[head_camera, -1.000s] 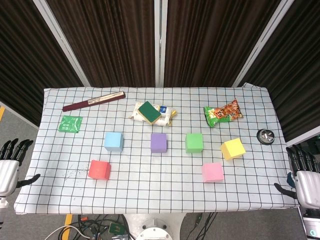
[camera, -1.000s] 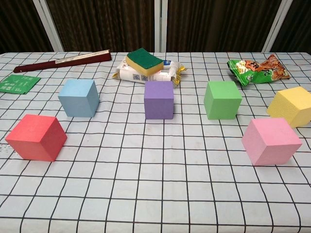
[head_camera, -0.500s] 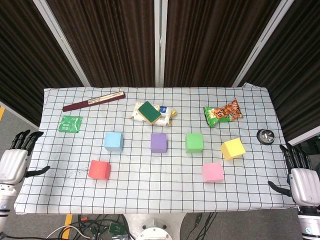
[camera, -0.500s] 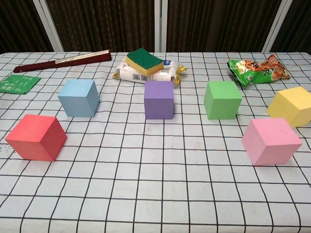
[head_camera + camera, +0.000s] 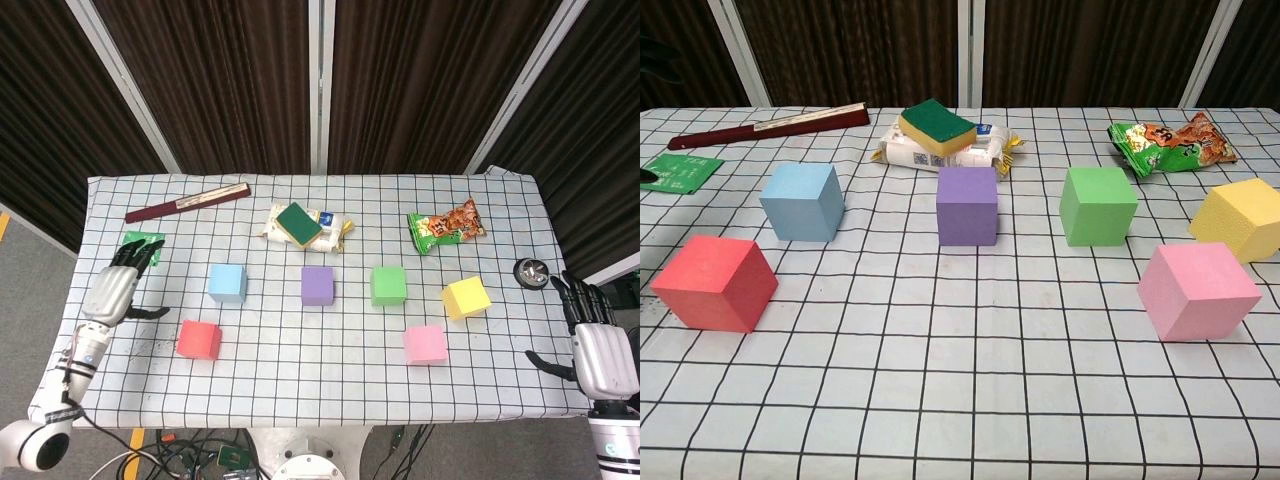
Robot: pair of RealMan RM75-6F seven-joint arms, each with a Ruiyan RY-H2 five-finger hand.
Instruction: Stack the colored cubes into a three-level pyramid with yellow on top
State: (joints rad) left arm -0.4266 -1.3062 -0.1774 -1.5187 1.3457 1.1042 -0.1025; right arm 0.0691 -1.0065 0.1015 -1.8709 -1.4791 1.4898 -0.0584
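Six cubes sit apart on the checked tablecloth: light blue point(image 5: 227, 283), purple point(image 5: 317, 285), green point(image 5: 388, 285), yellow point(image 5: 466, 298), pink point(image 5: 424, 345) and red point(image 5: 199, 339). In the chest view they show as blue point(image 5: 802, 201), purple point(image 5: 967, 205), green point(image 5: 1098, 205), yellow point(image 5: 1241, 219), pink point(image 5: 1196, 290) and red point(image 5: 715, 282). My left hand point(image 5: 115, 288) hovers open over the table's left side, left of the blue and red cubes. My right hand point(image 5: 596, 348) is open at the table's right edge, right of the pink cube. Neither hand holds anything.
At the back lie a dark red folded fan point(image 5: 187, 202), a green sponge on a snack packet point(image 5: 300, 224), a green and red snack bag point(image 5: 446, 228) and a green sachet point(image 5: 141, 246). A small metal object point(image 5: 530, 271) sits near the right edge.
My left hand has come in from beyond the left edge and up over the table, toward the blue and red cubes. My right hand has risen slightly. The cubes have not moved.
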